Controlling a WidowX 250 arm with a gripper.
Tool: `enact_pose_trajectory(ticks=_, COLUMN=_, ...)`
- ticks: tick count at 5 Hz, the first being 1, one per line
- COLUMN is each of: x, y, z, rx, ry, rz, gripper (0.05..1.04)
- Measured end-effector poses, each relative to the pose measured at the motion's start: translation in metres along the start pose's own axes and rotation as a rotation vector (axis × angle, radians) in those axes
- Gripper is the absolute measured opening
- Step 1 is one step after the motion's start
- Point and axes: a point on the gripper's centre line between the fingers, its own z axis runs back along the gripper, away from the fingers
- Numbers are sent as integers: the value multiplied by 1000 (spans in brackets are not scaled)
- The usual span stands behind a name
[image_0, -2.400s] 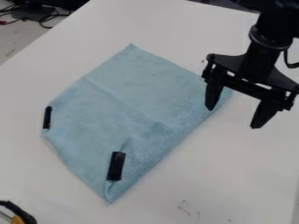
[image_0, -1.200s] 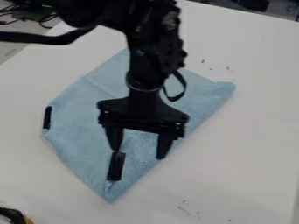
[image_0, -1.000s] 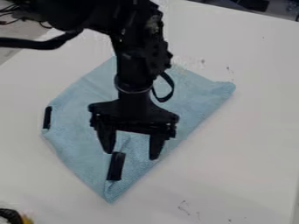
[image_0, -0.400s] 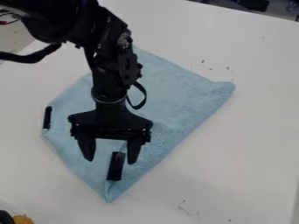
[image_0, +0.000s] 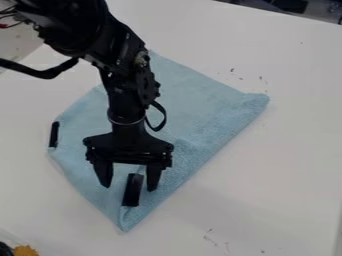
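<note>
White tabletop (image_0: 267, 175) bore the blue cloth (image_0: 214, 110), one side apparently folded over. The tool (image_0: 129, 188) hung above, spread, around the nearer black strip (image_0: 132, 191); another (image_0: 54, 134) lay at the left corner. Judged: partly folded, grasp and further folding outstanding.

I saw a white tabletop (image_0: 280, 165) with small dark scuffs (image_0: 211, 239), pale floor (image_0: 15, 44) at upper left, and dark, indistinct objects (image_0: 290, 5) beyond its far edge.
</note>
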Motion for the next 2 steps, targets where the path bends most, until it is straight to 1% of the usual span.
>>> enact_pose_trajectory(ticks=1, x=2, y=-3, z=-3, rx=6, ry=5, rz=6, gripper=948)
enact_pose_trajectory(ticks=2, x=2, y=-6, z=-2, rx=21, ry=-5, rz=-10, gripper=661)
